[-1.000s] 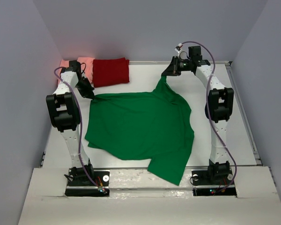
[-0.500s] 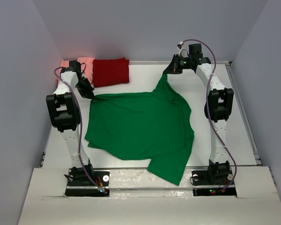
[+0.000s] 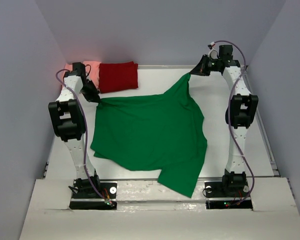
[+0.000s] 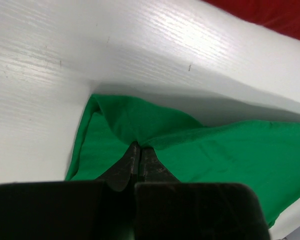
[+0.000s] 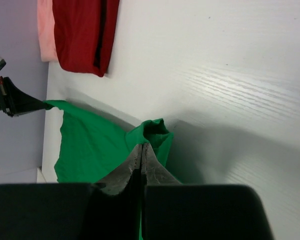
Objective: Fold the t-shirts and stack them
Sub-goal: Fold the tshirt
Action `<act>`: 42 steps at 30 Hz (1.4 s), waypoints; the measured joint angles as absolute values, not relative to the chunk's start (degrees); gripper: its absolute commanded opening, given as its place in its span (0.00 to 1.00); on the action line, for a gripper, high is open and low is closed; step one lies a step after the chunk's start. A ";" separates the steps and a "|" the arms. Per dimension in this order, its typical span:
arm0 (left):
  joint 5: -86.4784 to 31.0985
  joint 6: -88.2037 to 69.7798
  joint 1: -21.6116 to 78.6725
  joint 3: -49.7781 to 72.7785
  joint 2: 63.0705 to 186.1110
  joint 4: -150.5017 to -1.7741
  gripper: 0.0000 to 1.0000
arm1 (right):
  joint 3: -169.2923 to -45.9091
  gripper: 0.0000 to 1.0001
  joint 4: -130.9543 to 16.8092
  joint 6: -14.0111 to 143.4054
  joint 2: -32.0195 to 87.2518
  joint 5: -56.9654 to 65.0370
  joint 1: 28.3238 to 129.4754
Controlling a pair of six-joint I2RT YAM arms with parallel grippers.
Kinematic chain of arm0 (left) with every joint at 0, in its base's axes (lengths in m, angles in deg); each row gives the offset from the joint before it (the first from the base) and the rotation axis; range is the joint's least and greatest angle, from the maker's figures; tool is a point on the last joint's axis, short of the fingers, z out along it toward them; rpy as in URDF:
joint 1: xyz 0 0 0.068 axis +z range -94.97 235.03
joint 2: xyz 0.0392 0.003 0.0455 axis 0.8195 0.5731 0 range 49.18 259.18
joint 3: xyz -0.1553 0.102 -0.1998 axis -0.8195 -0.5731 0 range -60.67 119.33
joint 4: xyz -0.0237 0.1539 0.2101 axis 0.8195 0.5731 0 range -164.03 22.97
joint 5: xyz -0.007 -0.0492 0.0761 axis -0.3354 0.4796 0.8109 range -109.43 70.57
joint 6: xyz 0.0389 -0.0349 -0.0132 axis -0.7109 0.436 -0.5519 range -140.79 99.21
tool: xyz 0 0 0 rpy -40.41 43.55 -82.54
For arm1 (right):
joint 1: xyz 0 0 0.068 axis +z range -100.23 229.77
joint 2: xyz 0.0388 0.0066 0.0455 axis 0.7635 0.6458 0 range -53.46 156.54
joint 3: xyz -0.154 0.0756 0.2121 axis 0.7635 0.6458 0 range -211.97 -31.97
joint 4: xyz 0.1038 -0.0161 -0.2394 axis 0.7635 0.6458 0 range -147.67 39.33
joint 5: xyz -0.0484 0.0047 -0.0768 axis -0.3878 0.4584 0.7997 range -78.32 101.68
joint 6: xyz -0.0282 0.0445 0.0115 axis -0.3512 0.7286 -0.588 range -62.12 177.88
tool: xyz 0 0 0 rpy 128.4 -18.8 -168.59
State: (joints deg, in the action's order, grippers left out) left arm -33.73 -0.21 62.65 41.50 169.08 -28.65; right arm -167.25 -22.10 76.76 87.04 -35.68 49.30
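Green fabric is covering much of the white table (image 3: 225,120): the bright green t-shirt (image 3: 150,135) is lying spread out, its near corner reaching over the table's front edge. The left gripper (image 3: 94,96) is pinching the shirt's far-left corner, jaws clamped together on the cloth. The right gripper (image 3: 194,71) is clenching the far-right corner, holding it raised in a peak. The dark red shirt (image 3: 118,76) is sitting folded at the far left, touching the folded salmon-pink shirt (image 3: 92,65) beside it.
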 measured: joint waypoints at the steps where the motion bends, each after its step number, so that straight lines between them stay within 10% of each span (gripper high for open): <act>1: -33.87 0.03 62.65 41.70 168.93 -28.80 0.00 | -167.25 0.00 -22.10 76.95 87.04 -35.68 48.82; 42: -32.60 -0.34 62.49 48.60 172.14 -32.80 0.00 | -149.83 0.00 -23.45 79.99 69.19 -45.47 48.41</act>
